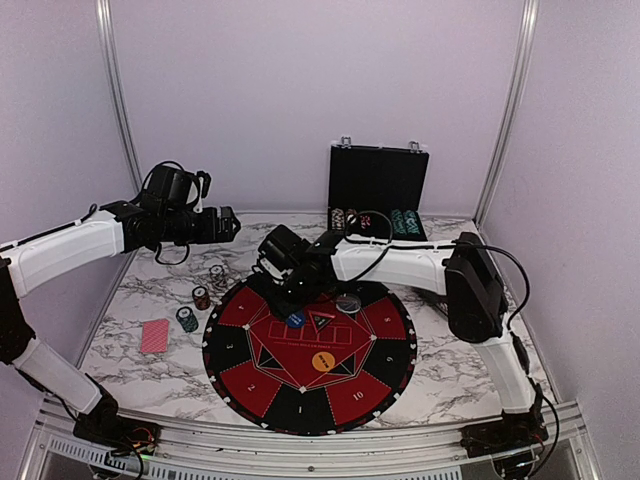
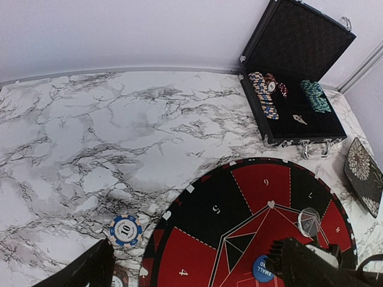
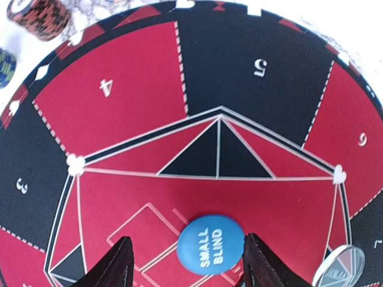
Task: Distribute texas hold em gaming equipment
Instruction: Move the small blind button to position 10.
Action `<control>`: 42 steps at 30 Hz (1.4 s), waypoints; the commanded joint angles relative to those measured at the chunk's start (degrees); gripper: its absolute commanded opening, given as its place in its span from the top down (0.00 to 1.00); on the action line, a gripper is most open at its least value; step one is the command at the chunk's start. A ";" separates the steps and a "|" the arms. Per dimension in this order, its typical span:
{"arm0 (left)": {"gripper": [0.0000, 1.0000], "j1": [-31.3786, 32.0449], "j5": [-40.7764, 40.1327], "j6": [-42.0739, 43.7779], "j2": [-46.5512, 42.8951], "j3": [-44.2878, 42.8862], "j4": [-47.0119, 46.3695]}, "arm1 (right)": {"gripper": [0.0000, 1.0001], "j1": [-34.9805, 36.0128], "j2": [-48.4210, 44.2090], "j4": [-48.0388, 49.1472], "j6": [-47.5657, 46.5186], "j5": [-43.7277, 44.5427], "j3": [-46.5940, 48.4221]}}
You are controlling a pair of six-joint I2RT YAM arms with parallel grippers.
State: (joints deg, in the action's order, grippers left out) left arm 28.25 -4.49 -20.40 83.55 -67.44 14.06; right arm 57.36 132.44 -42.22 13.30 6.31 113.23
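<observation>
On the round red-and-black mat [image 3: 137, 89], the right hand [image 3: 188, 240] stands spread astride a smooth blue disc [image 3: 209, 246].

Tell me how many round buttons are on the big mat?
3. The blue one sits under the right gripper, the clear one just right of it, the orange one at the mat's middle. The right arm could hide more.

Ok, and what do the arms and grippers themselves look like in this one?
They match. The left arm and right arm have white boxy link shells between black joint housings. The left gripper and right gripper are black, with flat tapering fingers. Thin black cables loop along each arm. No markings are readable.
</observation>
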 commanded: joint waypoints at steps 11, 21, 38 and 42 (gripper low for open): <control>0.01 -0.63 0.37 -0.14 -1.00 -0.59 0.52 | 0.46 -2.98 9.03 -1.36 -3.00 -2.18 9.26; 0.01 -0.78 0.44 -0.03 -1.01 -0.58 0.57 | 0.53 -2.58 4.43 0.43 -1.49 -0.59 -0.33; 0.01 -0.91 0.60 -0.30 -0.97 -0.32 0.55 | 0.62 0.94 -4.63 1.93 2.54 1.07 -14.85; 0.01 -0.92 0.71 -0.33 -0.94 -0.32 0.52 | 0.62 1.10 -7.04 2.88 2.82 1.38 -19.53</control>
State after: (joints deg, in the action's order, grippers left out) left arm 27.70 -4.47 -20.43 83.55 -67.44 14.06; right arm 58.00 127.76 -37.76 15.00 7.01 97.80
